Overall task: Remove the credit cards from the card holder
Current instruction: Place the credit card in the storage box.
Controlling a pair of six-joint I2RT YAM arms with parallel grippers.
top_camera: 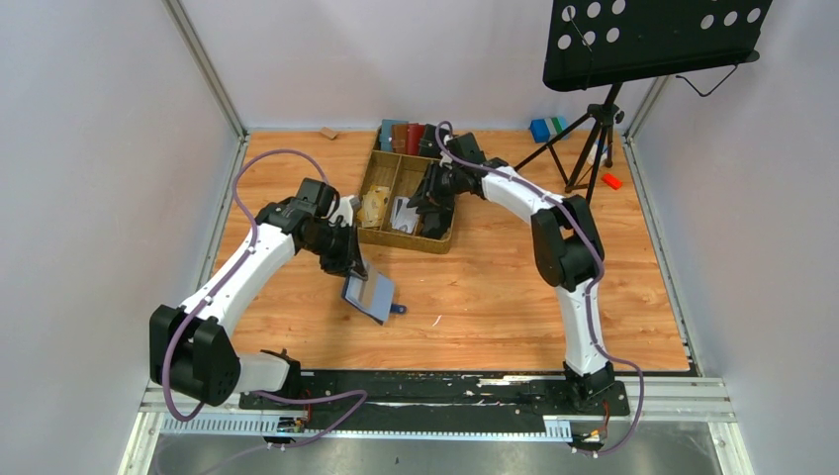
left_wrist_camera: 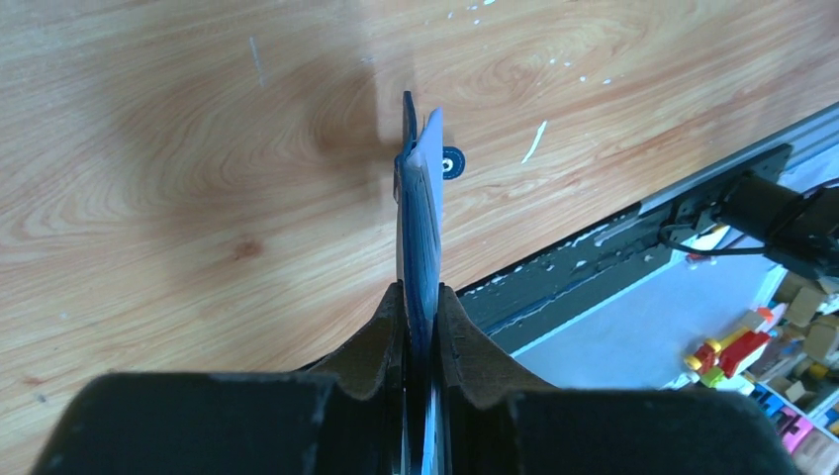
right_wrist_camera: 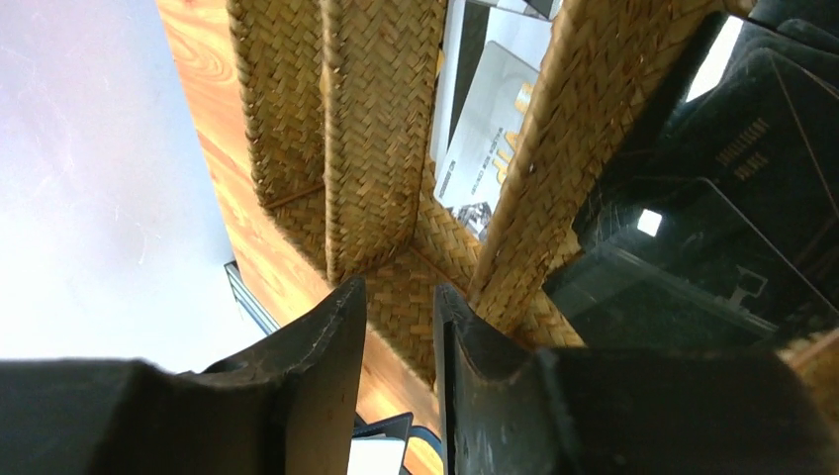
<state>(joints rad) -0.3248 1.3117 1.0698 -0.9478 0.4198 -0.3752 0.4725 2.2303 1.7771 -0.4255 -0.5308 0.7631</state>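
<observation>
Left gripper [top_camera: 348,259] clamps the holder [top_camera: 369,295] by its far edge, tilted over the surface [top_camera: 495,287], with bare wood right of it; behind it, cards [top_camera: 404,215] lie in the basket [top_camera: 406,244]; right gripper [top_camera: 432,203] sits over its inside, fingers slightly apart.

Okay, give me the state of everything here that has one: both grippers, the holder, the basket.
Card holder: gripped on edge, a pale card in it.
Left gripper: shut on the card holder.
Right gripper: fingers slightly apart, empty.
Basket: loose credit cards inside.
</observation>
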